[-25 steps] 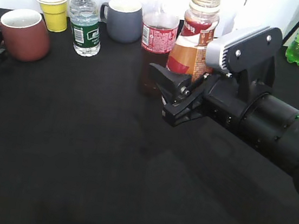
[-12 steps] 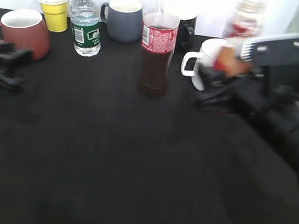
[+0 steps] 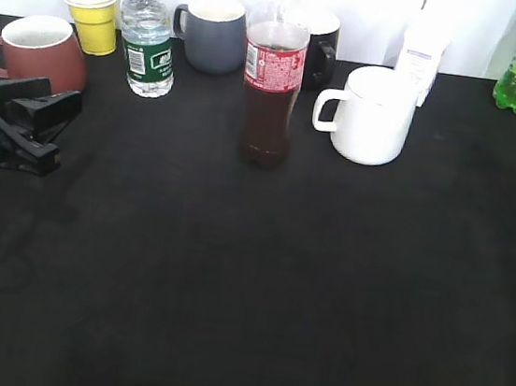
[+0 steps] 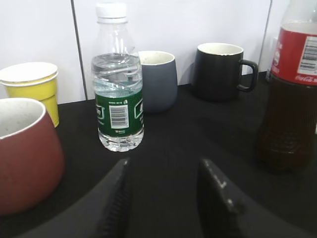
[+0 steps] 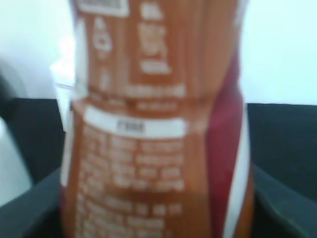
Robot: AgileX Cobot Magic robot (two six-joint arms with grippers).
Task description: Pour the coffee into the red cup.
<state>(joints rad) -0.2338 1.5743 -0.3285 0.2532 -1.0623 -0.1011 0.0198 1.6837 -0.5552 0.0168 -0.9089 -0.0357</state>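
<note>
The coffee point(image 5: 153, 124) fills the right wrist view almost edge to edge, its brown-orange label blurred and upright, with the dark fingers showing low at either side of it; the right gripper point(image 5: 153, 218) is clenched around the bottle, which reads as a carry grip low on the body so the neck stayed free for pouring. In the exterior view that arm is nearly out of frame at the right edge, only a dark scrap showing; a bit of the bottle's red label can be made out there.

The red cup point(image 3: 39, 58) stands at the far left of the counter point(image 3: 255, 296), mouth up, handle to the outer side; the left gripper point(image 3: 36, 123) rests just in front of it, fingers released and empty, the gap between them aimed past the cup toward the water bottle point(image 4: 119, 99). From the left wrist view the cup's rim sits just beside the left finger, not between the two; I judge the arm is idle there, its part done.

Cup and coffee are well apart, with the cola bottle point(image 3: 270, 91) and white mug point(image 3: 371, 113) between; the pour is over, and the coffee is back at the right, about to be set down.
</note>
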